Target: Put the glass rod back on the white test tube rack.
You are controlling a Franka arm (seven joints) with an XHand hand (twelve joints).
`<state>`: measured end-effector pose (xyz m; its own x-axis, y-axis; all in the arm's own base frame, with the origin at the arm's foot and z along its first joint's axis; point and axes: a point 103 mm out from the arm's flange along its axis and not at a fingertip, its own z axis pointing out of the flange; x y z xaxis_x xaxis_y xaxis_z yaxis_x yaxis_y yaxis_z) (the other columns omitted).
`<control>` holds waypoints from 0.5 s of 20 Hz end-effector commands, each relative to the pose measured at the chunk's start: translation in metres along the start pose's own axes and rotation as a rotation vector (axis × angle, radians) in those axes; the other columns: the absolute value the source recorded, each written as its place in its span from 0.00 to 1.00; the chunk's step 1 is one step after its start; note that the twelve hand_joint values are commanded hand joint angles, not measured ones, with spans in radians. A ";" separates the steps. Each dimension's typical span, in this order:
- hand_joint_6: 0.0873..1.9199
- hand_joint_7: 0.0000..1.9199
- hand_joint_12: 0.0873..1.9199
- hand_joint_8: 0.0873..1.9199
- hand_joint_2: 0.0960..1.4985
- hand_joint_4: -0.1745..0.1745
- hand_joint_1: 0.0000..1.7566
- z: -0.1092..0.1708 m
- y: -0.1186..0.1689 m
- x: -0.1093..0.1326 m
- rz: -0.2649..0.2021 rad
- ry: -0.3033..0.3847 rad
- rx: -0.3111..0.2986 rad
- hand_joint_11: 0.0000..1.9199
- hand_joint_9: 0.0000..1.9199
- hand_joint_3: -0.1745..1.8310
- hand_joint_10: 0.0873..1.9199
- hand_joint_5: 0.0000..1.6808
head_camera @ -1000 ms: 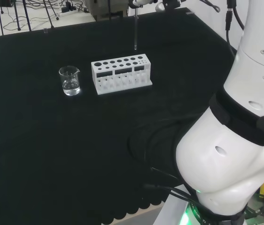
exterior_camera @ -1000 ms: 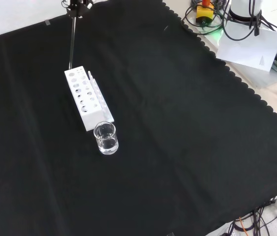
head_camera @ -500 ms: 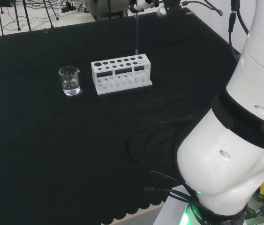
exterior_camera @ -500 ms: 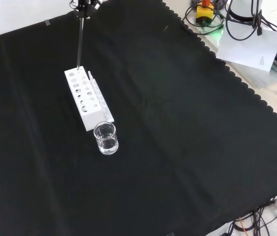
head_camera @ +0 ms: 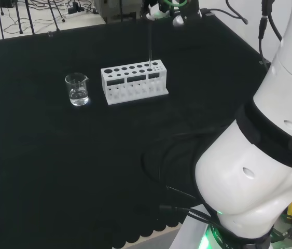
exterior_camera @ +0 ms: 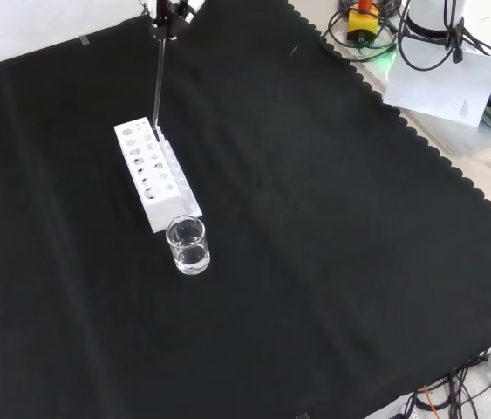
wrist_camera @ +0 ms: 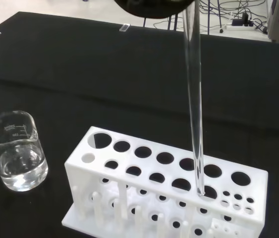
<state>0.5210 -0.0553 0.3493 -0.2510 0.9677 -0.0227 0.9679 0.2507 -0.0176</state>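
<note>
On the black cloth-covered surface [exterior_camera: 332, 227] stand one white plastic test tube rack [head_camera: 134, 82] with rows of round holes in its top and one small clear glass beaker [head_camera: 77, 89] holding a little clear liquid. In the head view the beaker is just to the left of the rack; in the front view it stands right in front of the rack's near end. There is one thin clear glass rod [wrist_camera: 195, 104], upright, its top end gripped by the black and white hand [head_camera: 167, 8], whose fingers are closed on it at the head view's top edge. In the wrist view the rod's lower tip sits at a hole in the rack's front row, near the end far from the beaker.
</note>
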 end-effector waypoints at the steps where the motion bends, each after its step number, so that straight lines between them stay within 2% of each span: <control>1: 0.02 0.86 0.09 0.33 0.66 0.00 0.70 0.002 0.003 -0.004 0.004 0.005 -0.013 0.95 0.90 0.00 0.27 0.89; 10: 0.02 0.86 0.09 0.33 0.66 0.00 0.70 0.009 0.014 -0.011 0.009 0.014 0.008 0.95 0.90 0.00 0.27 0.89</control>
<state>0.5319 -0.0596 0.3443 -0.2442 0.9696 -0.0131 0.9697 0.2440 -0.0131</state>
